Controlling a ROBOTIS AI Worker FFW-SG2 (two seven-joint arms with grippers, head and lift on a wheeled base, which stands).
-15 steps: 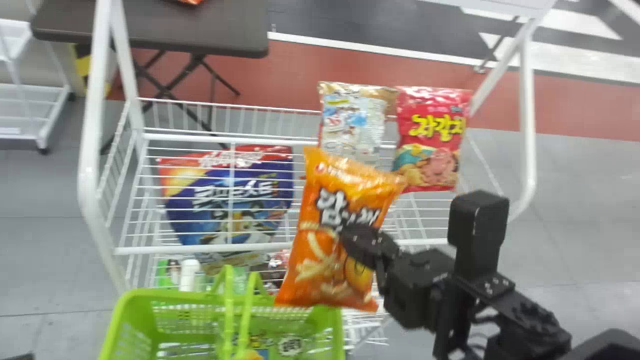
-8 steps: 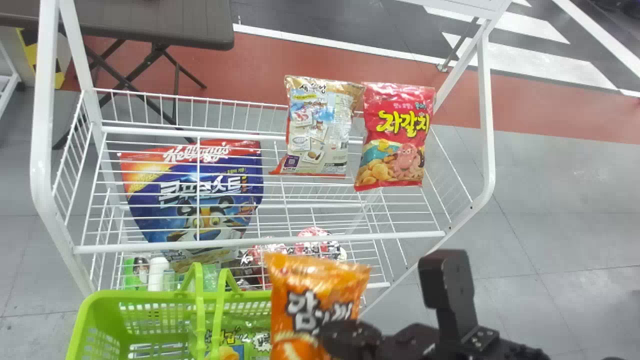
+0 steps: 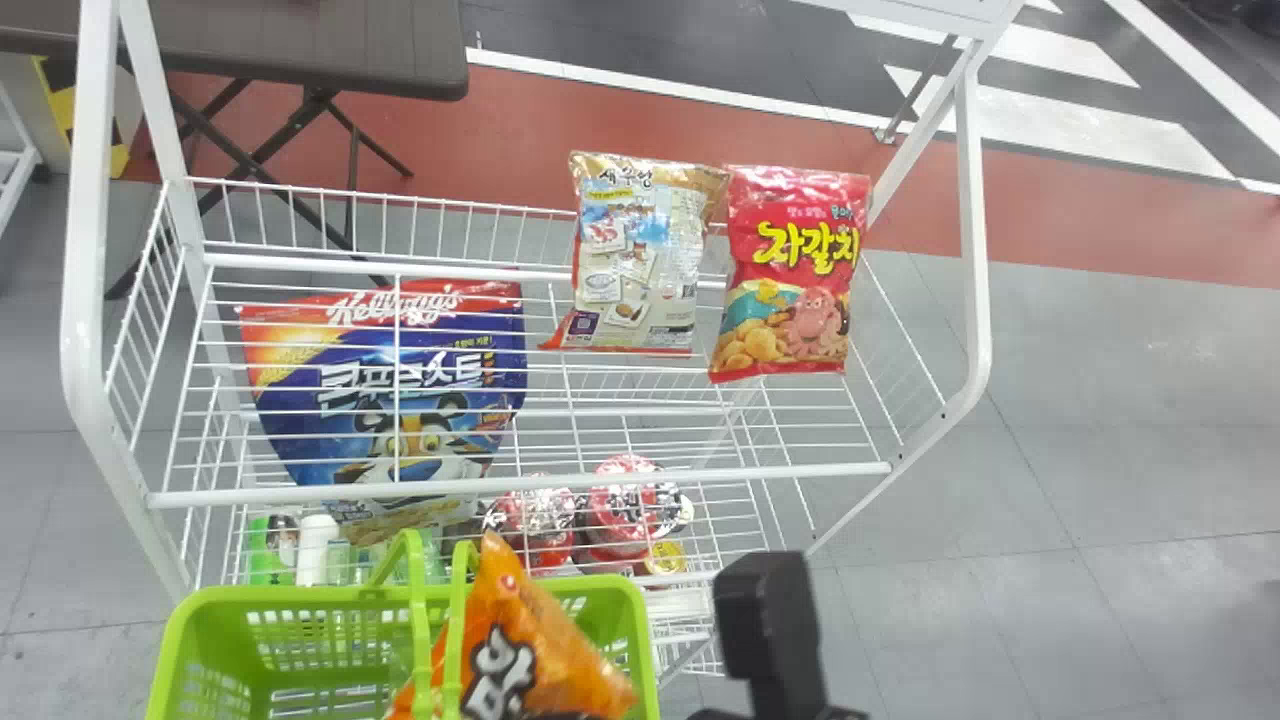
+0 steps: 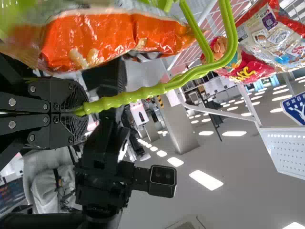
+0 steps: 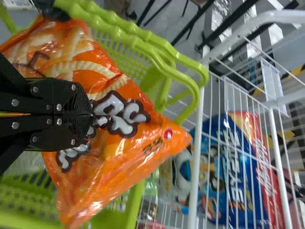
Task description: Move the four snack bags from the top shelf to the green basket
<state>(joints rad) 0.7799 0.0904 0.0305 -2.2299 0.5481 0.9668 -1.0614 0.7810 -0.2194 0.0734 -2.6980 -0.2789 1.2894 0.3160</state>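
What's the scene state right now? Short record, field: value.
left gripper: left gripper shut on basket handle
right gripper: right gripper gripping orange bag
orange bag: tilted, over green basket, not released
top shelf: beige bag and red bag, side by side
blue bag: blue bag seen through shelf wires
to do: release orange bag, then move beige and red bags

The snack bag [image 3: 560,660] glows bright orange, its white lettering edged dark; the basket [image 3: 180,650] is lime green with latticed sides. I notice yellow letters on a red bag [image 3: 790,270], a blue pouch [image 3: 350,440] banded red, white wire shelving [image 3: 600,480].
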